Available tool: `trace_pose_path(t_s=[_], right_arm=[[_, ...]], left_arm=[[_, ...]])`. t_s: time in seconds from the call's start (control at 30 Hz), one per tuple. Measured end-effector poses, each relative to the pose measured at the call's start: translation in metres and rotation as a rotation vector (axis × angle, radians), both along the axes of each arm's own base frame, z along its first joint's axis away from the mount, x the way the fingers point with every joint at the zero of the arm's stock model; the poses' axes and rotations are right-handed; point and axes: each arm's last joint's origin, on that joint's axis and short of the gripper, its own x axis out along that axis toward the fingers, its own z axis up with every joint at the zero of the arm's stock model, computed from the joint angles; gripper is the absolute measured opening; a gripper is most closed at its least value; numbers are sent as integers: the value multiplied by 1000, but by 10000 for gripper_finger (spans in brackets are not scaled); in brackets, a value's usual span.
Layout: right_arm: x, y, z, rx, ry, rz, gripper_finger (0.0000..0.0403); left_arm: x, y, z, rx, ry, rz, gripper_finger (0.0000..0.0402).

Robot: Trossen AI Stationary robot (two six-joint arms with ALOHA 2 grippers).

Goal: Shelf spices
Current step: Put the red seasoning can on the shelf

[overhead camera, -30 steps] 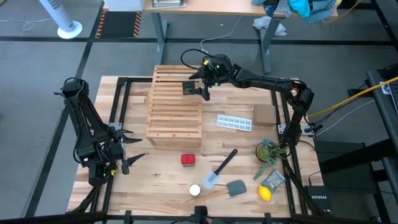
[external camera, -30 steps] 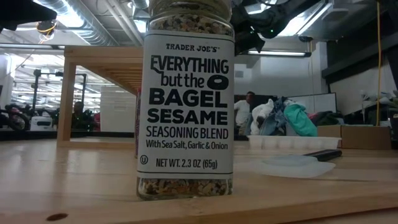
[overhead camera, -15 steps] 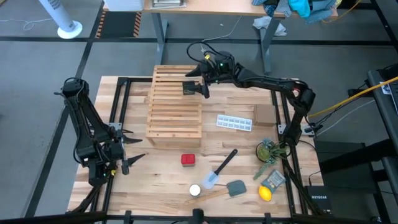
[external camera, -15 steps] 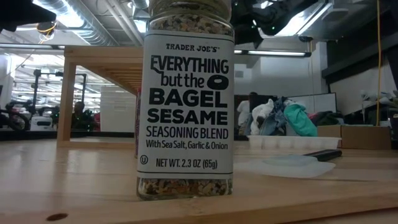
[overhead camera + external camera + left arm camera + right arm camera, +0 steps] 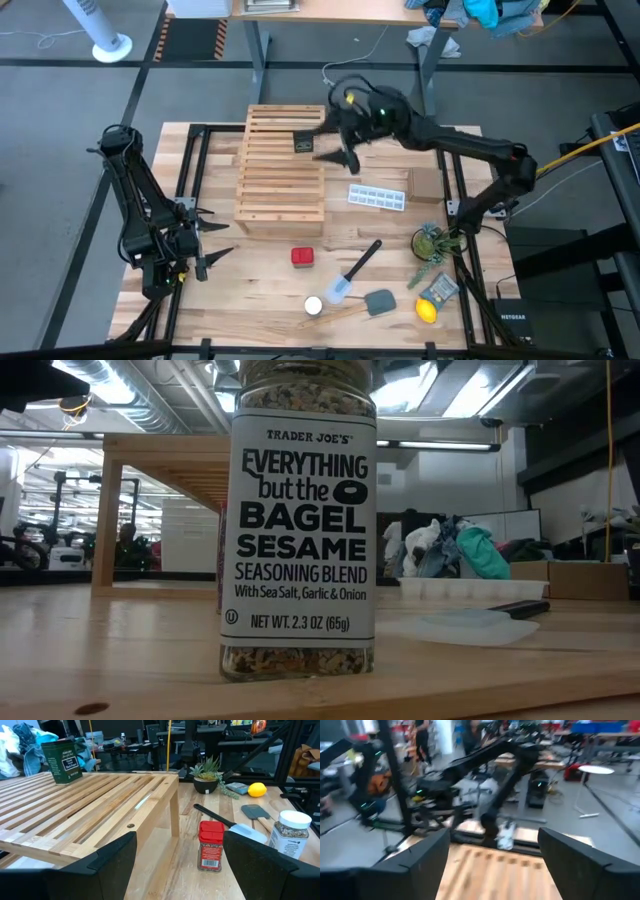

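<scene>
The black spice container [image 5: 304,141] stands upright on the slatted wooden shelf [image 5: 280,185], near its far right corner; in the left wrist view it is a dark tin [image 5: 61,755]. My right gripper [image 5: 327,140] hovers open just right of it, above the shelf's right edge, touching nothing. The red boxy container [image 5: 302,257] [image 5: 210,845] stands on the table in front of the shelf. The clear jar with the white lid [image 5: 314,305] [image 5: 298,520] stands near the table's near edge. My left gripper [image 5: 205,245] waits open at the table's left side.
A white ice-cube tray [image 5: 378,196] lies right of the shelf, with a cardboard box [image 5: 425,183] beyond it. A black-handled spatula [image 5: 355,270], a grey spatula [image 5: 380,302], a potted plant [image 5: 432,243] and a lemon [image 5: 427,311] fill the near right part.
My right gripper has drawn back from the black container toward the table's right and risen, its wrist swinging round. The black container has stayed upright where it stood on the shelf.
</scene>
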Motion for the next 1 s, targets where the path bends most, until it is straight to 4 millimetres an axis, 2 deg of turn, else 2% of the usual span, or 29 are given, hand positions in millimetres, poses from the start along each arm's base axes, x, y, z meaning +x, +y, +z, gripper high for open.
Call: trace_pose_path(t_s=[0.17,0.33,0.47,0.6,0.8,1.0], right_arm=[[-10,71,2,-119,139,26,292],[-15,139,-22,-276,379,-36,287],[-14,181,-48,-330,486,-89,286],[-10,209,-73,-315,559,-101,286],[5,238,-112,-286,650,-77,286],[22,247,-152,-343,726,-123,286]], left_arm=[[0,0,0,-2,-1,1,289],[0,-1,0,-17,-6,1,289],[1,-4,-1,-28,-10,1,289],[3,-10,-6,-24,-9,1,289],[9,-25,-21,1,1,1,289],[12,-35,-38,33,13,6,289]])
